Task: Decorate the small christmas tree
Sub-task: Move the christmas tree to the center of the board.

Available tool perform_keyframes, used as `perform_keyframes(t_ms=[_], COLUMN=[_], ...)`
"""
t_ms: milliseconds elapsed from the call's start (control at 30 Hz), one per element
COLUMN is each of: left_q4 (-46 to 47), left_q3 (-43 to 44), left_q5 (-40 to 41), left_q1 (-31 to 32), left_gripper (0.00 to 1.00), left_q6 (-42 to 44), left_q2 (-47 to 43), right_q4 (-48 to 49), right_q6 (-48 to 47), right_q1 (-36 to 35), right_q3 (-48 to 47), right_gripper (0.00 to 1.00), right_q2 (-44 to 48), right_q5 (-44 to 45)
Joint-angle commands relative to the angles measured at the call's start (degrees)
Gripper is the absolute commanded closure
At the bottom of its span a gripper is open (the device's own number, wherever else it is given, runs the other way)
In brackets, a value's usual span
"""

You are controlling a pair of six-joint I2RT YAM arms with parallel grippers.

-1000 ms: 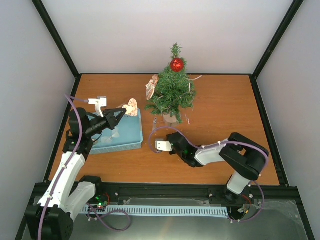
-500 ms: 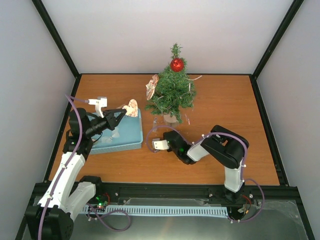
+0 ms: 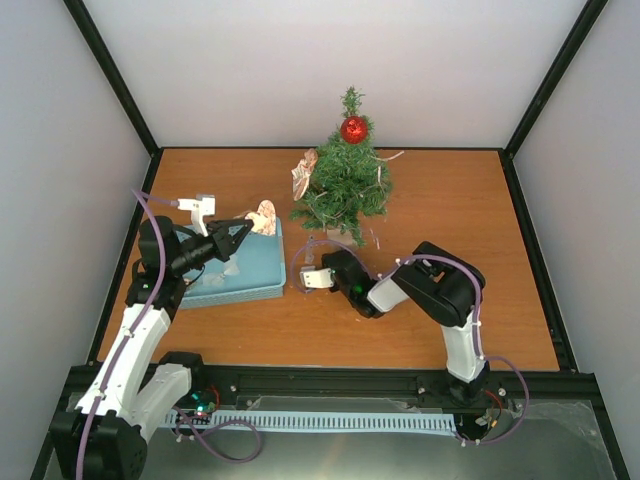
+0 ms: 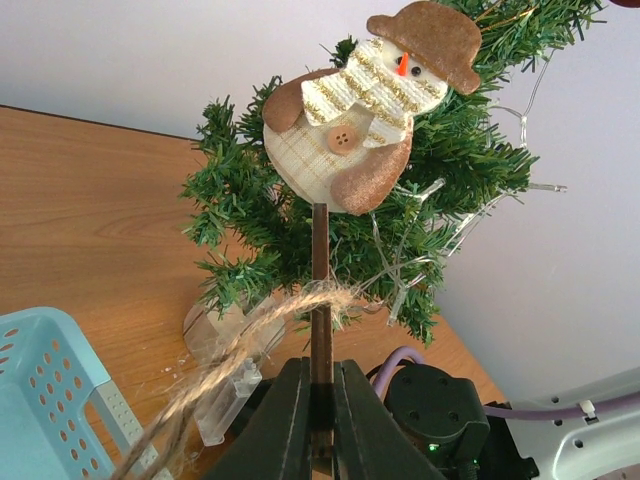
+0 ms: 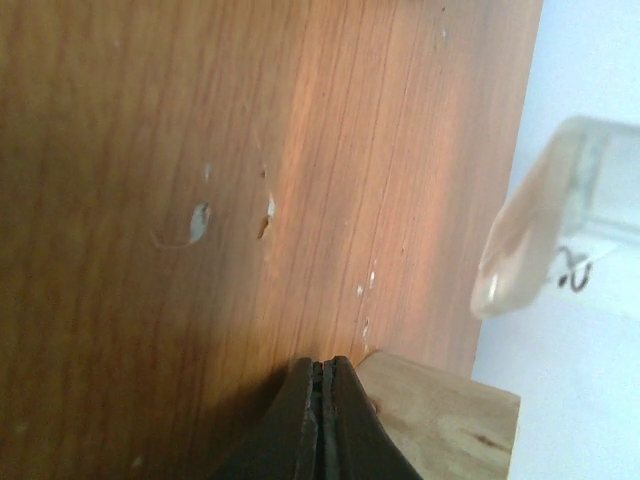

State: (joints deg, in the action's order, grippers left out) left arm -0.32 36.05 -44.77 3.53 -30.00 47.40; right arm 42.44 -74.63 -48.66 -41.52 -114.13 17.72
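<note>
The small christmas tree (image 3: 343,185) stands at the back middle of the table with a red ball (image 3: 354,129) near its top and a pale ornament (image 3: 303,175) on its left side. My left gripper (image 3: 243,228) hovers over the blue basket (image 3: 240,270), shut on a thin flat ornament (image 3: 264,215). In the left wrist view the snowman (image 4: 350,130) shows against the tree (image 4: 450,170), with the gripper (image 4: 321,375) clamped on the flat ornament and twine trailing off it. My right gripper (image 3: 338,258) lies low at the tree's foot, shut (image 5: 322,368) and holding nothing.
A clear plastic box (image 4: 225,400) with a light wire lies by the tree's foot. A pale wooden piece (image 5: 440,420) sits just right of the right fingertips. The basket's perforated wall (image 4: 40,400) is at the lower left. Black frame posts border the table.
The right arm has folded in, and its gripper has slid up and left toward the tree's foot. The left arm with the flat ornament has stayed still.
</note>
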Motion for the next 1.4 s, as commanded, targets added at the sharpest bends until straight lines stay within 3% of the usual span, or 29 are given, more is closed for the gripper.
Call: perform_keyframes(t_ms=[0,400,1367], left_q4=[-0.4,-0.9,1.4], left_q3=[2.5,3.2,0.8], left_q5=[-0.6,-0.5,-5.3], left_q1=[-0.5,-0.5,-0.4], left_gripper=[0.99,0.99,0.99], left_q6=[1.7,1.7,5.8], left_q2=[0.1,0.6,1.2], right_q4=[3.3,5.0,4.4], right_q6=[-2.6,-4.7,0.9], right_q1=[0.8,1.4,11.5], right_q3=[-1.7,-6.7,6.8], right_gripper=[0.97,0.97,0.97], right_q2=[-1.7,-6.2,6.2], right_q5=[-2.8,-1.3,0.3])
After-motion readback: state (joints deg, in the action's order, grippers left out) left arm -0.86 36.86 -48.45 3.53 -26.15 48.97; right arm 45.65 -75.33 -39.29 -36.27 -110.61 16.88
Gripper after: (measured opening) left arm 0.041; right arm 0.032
